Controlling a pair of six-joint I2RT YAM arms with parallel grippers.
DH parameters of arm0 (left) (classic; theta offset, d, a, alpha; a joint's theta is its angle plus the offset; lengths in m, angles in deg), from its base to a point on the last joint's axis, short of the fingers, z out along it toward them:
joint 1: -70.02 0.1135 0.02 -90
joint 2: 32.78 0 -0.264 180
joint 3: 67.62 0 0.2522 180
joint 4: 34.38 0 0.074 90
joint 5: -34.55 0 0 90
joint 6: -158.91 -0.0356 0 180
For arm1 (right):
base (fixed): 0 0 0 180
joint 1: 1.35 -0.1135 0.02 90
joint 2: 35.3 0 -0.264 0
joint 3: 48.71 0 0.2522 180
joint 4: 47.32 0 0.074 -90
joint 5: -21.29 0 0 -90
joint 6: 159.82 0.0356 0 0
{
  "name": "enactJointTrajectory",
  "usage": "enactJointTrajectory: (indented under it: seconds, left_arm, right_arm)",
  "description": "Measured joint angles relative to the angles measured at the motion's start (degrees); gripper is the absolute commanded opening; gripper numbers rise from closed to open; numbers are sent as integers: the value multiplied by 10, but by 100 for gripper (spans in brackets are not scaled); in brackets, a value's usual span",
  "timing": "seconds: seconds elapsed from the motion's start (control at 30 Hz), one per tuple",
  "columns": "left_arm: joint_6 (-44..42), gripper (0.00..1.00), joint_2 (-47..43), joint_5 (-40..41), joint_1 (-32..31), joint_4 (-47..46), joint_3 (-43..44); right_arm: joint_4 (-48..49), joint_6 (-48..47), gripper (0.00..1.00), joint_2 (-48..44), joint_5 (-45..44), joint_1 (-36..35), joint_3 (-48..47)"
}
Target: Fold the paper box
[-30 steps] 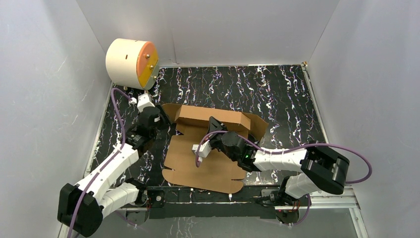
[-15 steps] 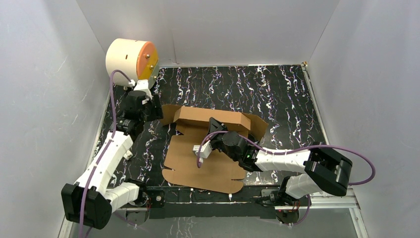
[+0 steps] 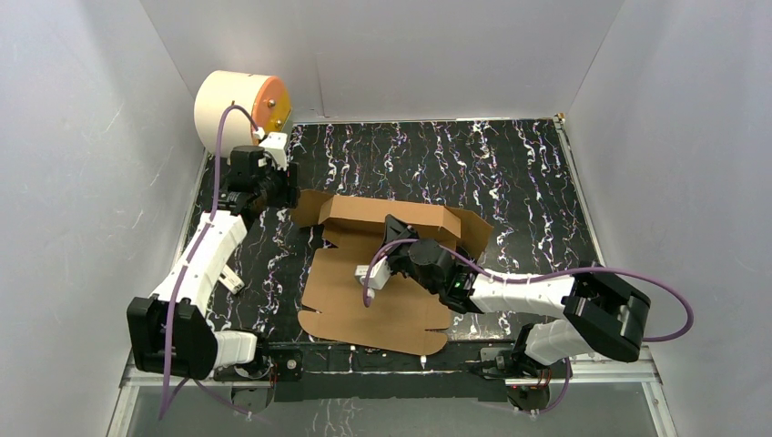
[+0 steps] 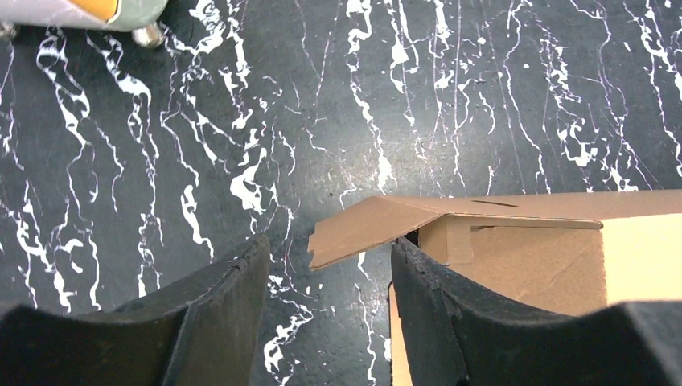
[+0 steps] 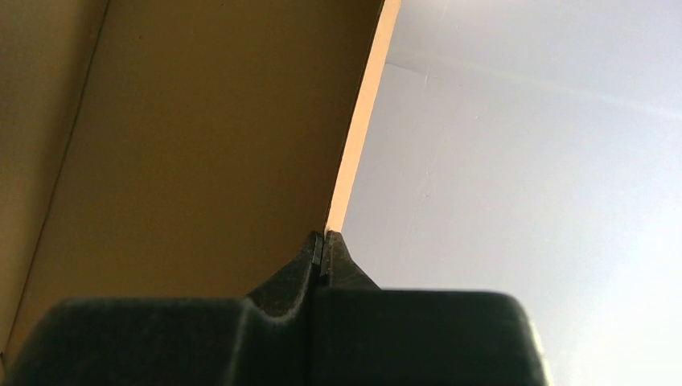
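The paper box [image 3: 382,305] is a brown cardboard sheet lying mid-table, its far wall folded up and a side flap sticking out at the far left. My left gripper [image 3: 279,191] is open just left of that flap. In the left wrist view the flap's tip [image 4: 362,229] lies between the open fingers of my left gripper [image 4: 330,241], above the table. My right gripper [image 3: 393,226] reaches over the sheet to the raised wall. In the right wrist view my right gripper [image 5: 323,237] is shut on the cardboard wall's edge [image 5: 358,129].
A cream cylinder with an orange face [image 3: 241,114] stands at the far left corner, close behind my left wrist; its base shows in the left wrist view [image 4: 80,8]. Grey walls enclose the black marbled table [image 3: 473,164] on three sides.
My left arm has swung away from the box's left side toward the far left, up near the cylinder, and now faces the side flap. The right arm and the box have barely moved.
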Motion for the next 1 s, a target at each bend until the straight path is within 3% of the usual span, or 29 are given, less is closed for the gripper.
enactJointTrajectory:
  seconds: [0.1, 0.33, 0.53, 1.0]
  left_arm:
    - [-23, 50, 19, -29, 3, 0, 16]
    - [-56, 24, 51, -84, 4, 5, 17]
    - [-66, 9, 44, -122, 4, 23, 17]
    - [19, 5, 7, -176, 4, 35, 2]
  right_arm:
    - [-6, 1, 0, 0, 0, 1, -4]
    - [-17, 1, 0, 0, 9, 10, -12]
    - [-17, 1, 0, 0, 14, 22, -14]
    - [5, -5, 0, 23, 19, 45, -26]
